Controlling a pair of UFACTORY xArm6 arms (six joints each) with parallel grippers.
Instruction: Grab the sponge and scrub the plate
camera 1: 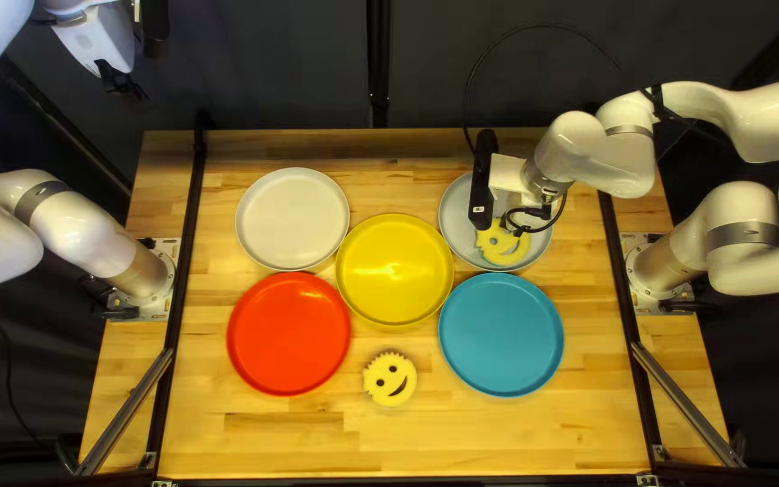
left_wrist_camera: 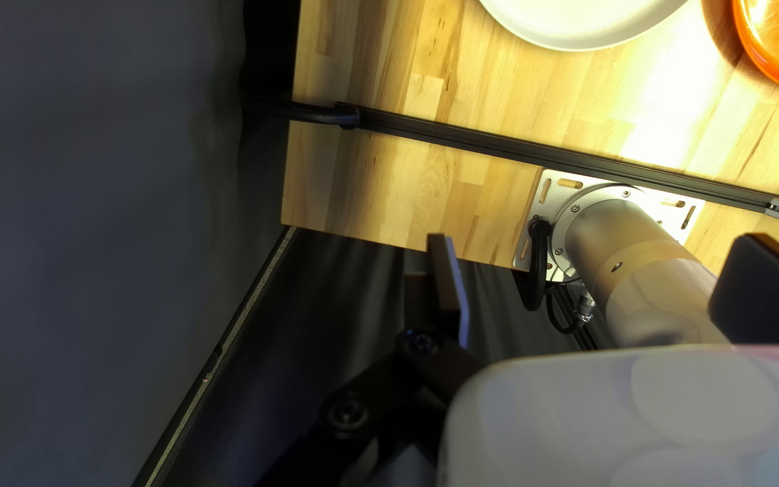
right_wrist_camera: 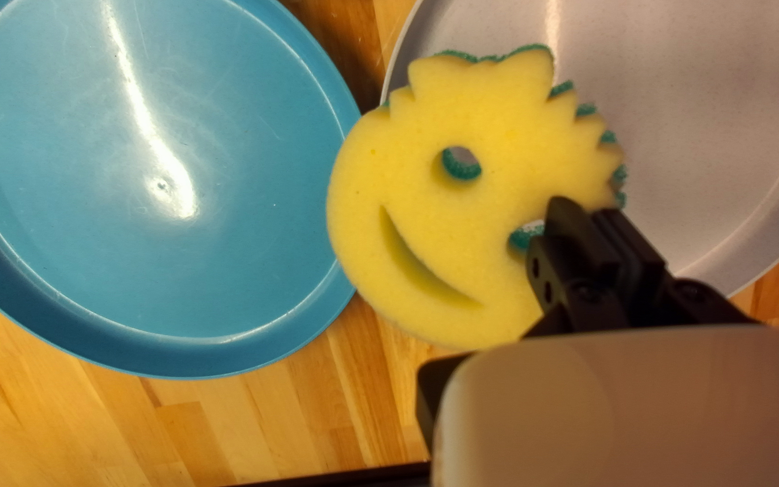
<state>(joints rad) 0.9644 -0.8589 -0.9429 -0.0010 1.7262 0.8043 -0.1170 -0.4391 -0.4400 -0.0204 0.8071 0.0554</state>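
Holding sponge [right_wrist_camera: 498,117] over gray plate [right_wrist_camera: 705,108], near the rim facing blue plate [right_wrist_camera: 65,180]

yellow round smiley-face sponge [right_wrist_camera: 484,216] with green backing, jagged hair edge, two eye holes and a curved mouth slit, pinched by its edge in the right gripper [camera 1: 509,225], broad yellow side visible, round pale grey plate [right_wrist_camera: 714,135] face-up beneath gripper and sponge
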